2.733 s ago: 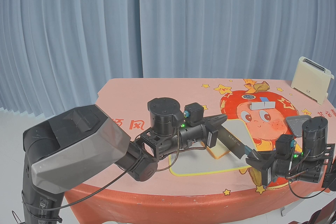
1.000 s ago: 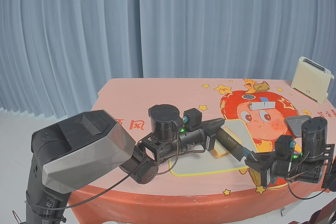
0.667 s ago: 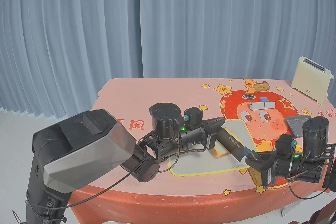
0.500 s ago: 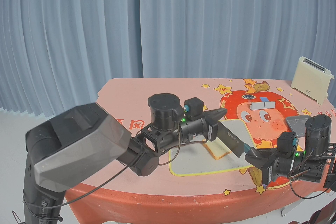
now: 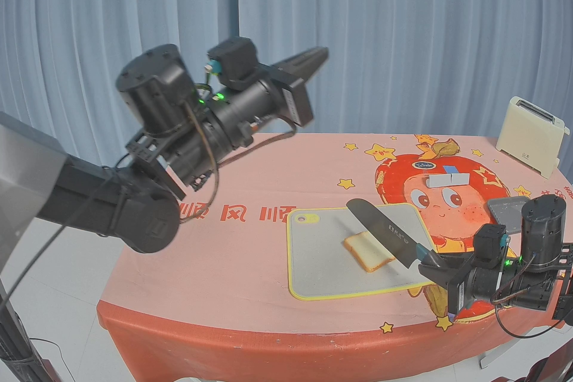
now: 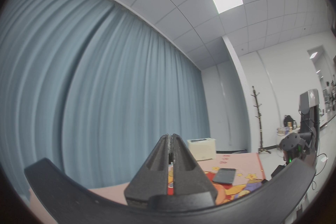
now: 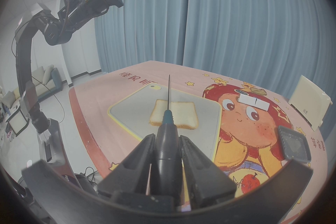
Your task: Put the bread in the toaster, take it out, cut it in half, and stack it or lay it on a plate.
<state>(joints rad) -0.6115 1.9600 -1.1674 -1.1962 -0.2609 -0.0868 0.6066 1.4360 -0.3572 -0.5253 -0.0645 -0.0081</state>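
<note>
- Swung up and away from the cutting board [image 5: 316,264] since half a second earlier, now hanging high above the left side of the worktop [image 5: 239,276]: the left pincer [image 5: 319,52], pressed together on nothing.
- Uncovered by that lift: the bread [image 5: 362,250], one slice lying flat near the board's right edge, apparently whole, though hidden along its middle by the blade.
- Barely shifted over the same span: the knife [image 5: 382,230], pinched by its handle in the right pincer [image 5: 428,268] at the worktop's near right, blade edge-down and pointing far-left across the slice. Impossible to tell whether touching the crust or just above it.
- Standing well apart at the far right corner: the toaster [image 5: 533,144], nothing showing above its slot. Between it and the right arm, a dark square plate [image 5: 506,210].
- Judged step in hand: cutting the slice in half, toasting seemingly done with.
- Called for next, by this reading: pressing the blade straight down through the slice's middle, then drawing it back. No second pincer steadying the bread now, so likely to slide on the smooth board unless pressed firmly.
- After that: laying or stacking both halves on the plate.
</note>
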